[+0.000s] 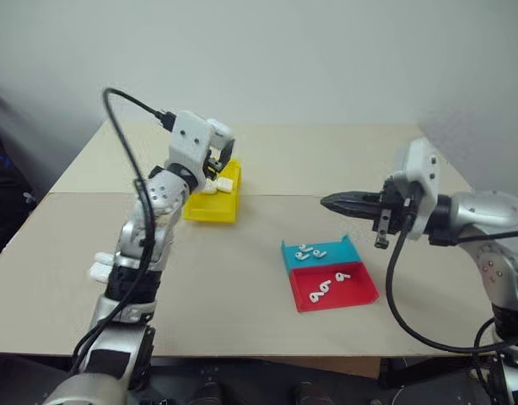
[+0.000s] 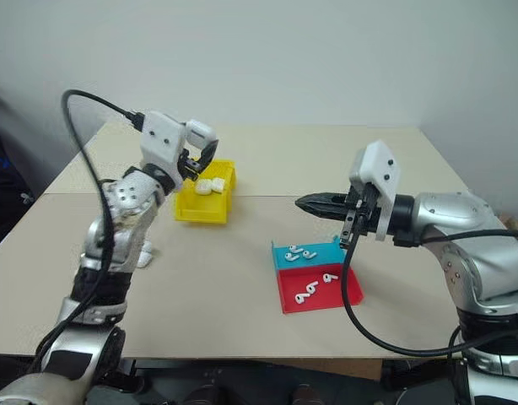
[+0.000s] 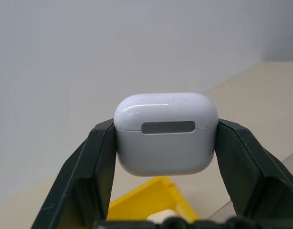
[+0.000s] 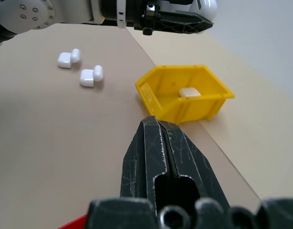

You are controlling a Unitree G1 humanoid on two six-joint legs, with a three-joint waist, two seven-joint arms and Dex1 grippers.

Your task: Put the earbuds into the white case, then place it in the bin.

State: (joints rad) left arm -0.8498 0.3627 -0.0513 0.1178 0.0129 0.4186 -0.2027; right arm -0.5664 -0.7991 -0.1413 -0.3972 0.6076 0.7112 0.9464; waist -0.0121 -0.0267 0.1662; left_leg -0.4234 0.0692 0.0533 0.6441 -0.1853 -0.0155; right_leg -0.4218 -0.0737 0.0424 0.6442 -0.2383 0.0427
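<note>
The white case (image 3: 165, 134) is clamped between the two black fingers (image 3: 96, 167) of the left gripper (image 3: 165, 143), its lid closed and its hinge plate turned toward the wrist camera. The left gripper (image 2: 196, 160) is held raised over the near end of the yellow bin (image 2: 196, 207), which stands on the beige desk (image 1: 242, 278) toward its far side. Inside the bin at least two other white cases (image 2: 208, 185) are seen lying.

The right gripper (image 1: 348, 203) is clenched with nothing between its jaws, the fingers pressed together and pointed toward the robot's left, above the desk and just beyond the trays. Below it a shallow teal tray (image 1: 343, 250) is set against a shallow red tray (image 1: 360, 294); loose white earbuds (image 1: 308, 251) lie in the teal one and more earbuds (image 1: 326, 287) in the red.

Two open white cases (image 4: 79, 67) are seen on the desk near the left arm, well apart from the bin.
</note>
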